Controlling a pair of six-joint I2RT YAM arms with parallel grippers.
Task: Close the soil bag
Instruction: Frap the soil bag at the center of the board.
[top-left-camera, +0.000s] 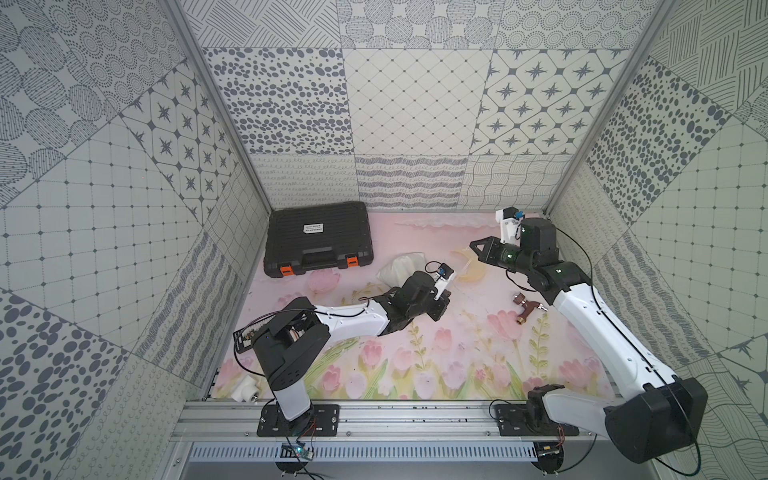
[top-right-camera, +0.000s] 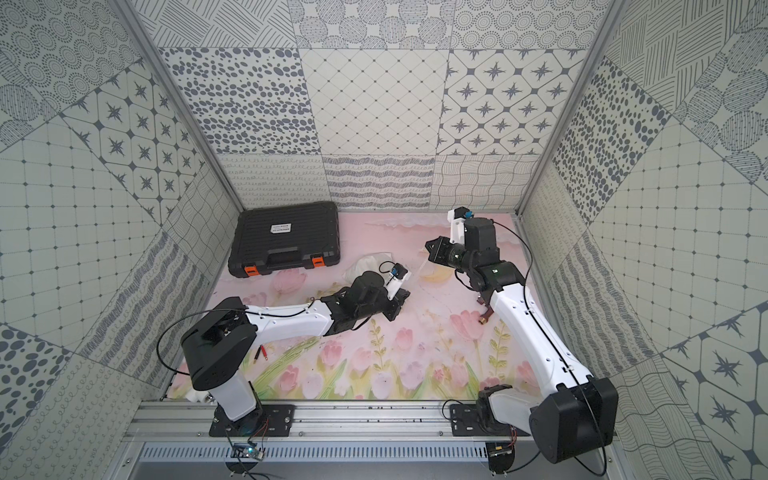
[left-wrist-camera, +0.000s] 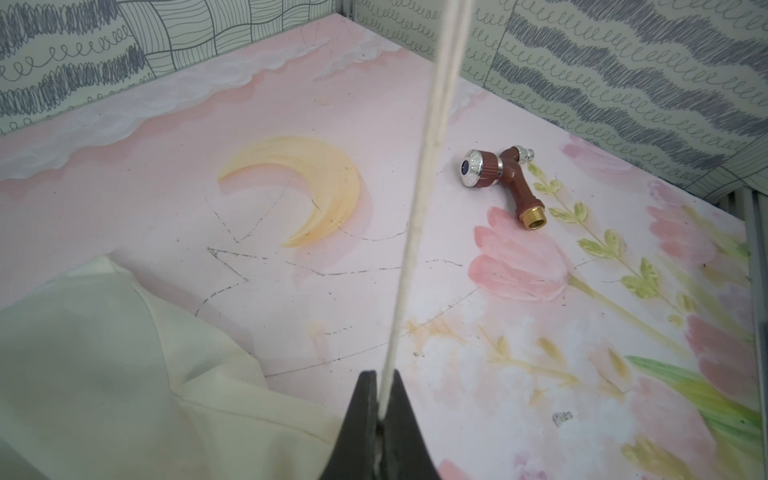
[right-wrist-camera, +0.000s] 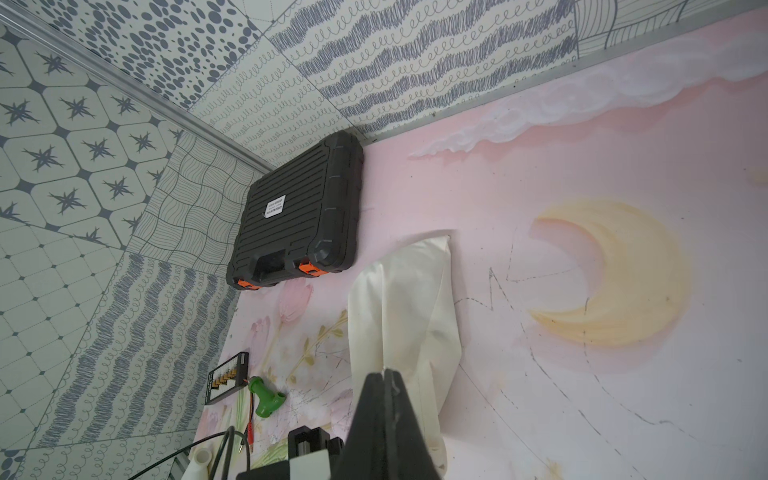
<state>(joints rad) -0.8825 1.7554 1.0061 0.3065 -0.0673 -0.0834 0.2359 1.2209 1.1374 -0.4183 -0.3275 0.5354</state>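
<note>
White label (top-left-camera: 313, 228) on the black case (top-left-camera: 318, 237), print too small to read. Pink mat (top-left-camera: 457, 353) painted with tulips and a yellow moon, boxed in by grey-patterned walls (top-left-camera: 415, 104). Near the case's orange-latched corner, pulled upward: the soil bag (top-left-camera: 401, 266). Left gripper (left-wrist-camera: 380, 409) pinched tight on the bag's taut cream cord (left-wrist-camera: 419, 199). Right gripper (right-wrist-camera: 384, 376), farther from the case, jaws pressed together; anything held, unclear.
</note>
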